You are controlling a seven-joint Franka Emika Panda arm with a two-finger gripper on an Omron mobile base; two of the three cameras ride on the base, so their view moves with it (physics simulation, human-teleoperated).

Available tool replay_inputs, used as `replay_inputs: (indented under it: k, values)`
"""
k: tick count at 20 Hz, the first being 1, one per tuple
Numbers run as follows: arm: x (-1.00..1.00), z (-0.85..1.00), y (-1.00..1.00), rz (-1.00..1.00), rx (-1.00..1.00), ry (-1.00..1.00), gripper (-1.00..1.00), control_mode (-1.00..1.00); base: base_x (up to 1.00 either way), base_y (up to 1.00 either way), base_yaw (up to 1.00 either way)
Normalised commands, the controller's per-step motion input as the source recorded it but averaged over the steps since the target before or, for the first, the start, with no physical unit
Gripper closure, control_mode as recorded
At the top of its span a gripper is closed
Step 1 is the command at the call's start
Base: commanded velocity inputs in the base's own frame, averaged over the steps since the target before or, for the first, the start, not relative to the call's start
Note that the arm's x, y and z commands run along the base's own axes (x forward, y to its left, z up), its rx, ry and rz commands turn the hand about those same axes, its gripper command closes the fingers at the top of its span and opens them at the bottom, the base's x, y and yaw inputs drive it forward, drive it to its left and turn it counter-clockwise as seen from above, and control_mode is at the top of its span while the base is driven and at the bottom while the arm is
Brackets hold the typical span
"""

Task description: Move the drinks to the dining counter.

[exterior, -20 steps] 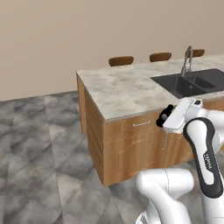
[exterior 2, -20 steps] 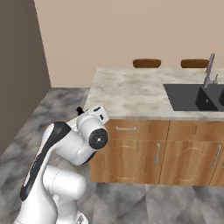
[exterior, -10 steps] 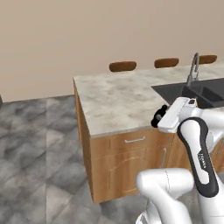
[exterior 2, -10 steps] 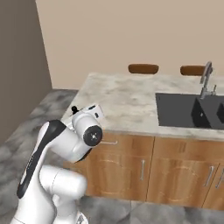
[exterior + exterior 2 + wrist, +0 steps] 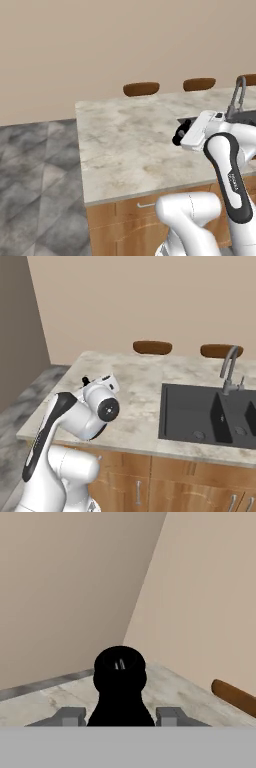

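The black cola bottle (image 5: 119, 687) sits right between the gripper's (image 5: 120, 716) two fingertips, clamped there, cap pointing up. It's held up above the dining counter (image 5: 130, 145), over the marble near its left end, with the sink (image 5: 210, 411) off to the right.

- We have wide bare marble on the dining counter (image 5: 125, 145) ahead and left of the arm.
- The sink (image 5: 205, 411) and its faucet (image 5: 230, 368) block us on the right.
- Stools (image 5: 141, 89) line the far edge; the wall rises just behind them.
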Motion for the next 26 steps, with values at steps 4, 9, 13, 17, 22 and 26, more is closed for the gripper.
replay_inputs:
  k: [4,9,13,17,22,26]
  values:
    - [0.42,0.0,-0.1,0.06,0.01,0.01,1.0,-1.0,0.17,-0.04,0.02]
    - [0.61,-0.01,-0.01,0.06,0.06,0.22,1.0,-1.0,0.0,0.0,0.0]
    - [0.21,0.0,0.0,0.11,0.15,0.3,1.0,-1.0,0.0,0.0,0.0]
    - [0.21,-0.09,0.0,0.03,0.02,0.37,1.0,-1.0,0.0,0.0,0.0]
    - [0.0,-0.05,0.01,0.02,-0.02,0.06,1.0,-1.0,0.0,0.0,0.0]
    - [0.0,-0.39,0.06,0.01,-0.07,0.04,1.0,-1.0,0.0,0.0,0.0]
